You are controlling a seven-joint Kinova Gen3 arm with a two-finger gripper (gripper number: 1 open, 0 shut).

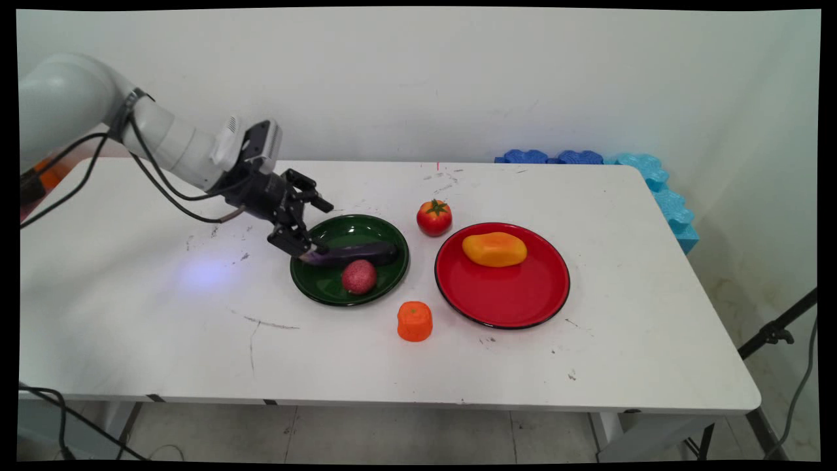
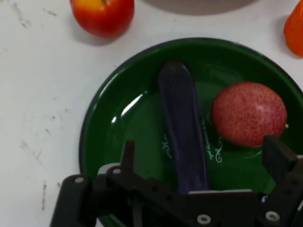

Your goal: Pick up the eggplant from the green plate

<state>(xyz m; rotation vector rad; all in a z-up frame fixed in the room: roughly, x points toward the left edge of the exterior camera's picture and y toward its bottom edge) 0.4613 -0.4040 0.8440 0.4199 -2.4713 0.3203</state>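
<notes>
The gripper (image 1: pixel 307 229) hangs low over the left rim of a green plate (image 1: pixel 327 282) near the middle of the worktop (image 1: pixel 163 340), its fingers (image 2: pixel 278 156) spread apart around the stalk end of a purple eggplant (image 1: pixel 356 254), which lies across the plate. A speckled red fruit (image 1: pixel 359 276) lies on the same plate, just on the eggplant's near side. Further right, a tomato (image 1: pixel 434 217) stands toward the far edge and an orange fruit (image 1: pixel 415 321) toward the near edge. Rightmost, a red plate (image 1: pixel 503 294) carries a yellow-orange mango (image 1: pixel 494 249).
</notes>
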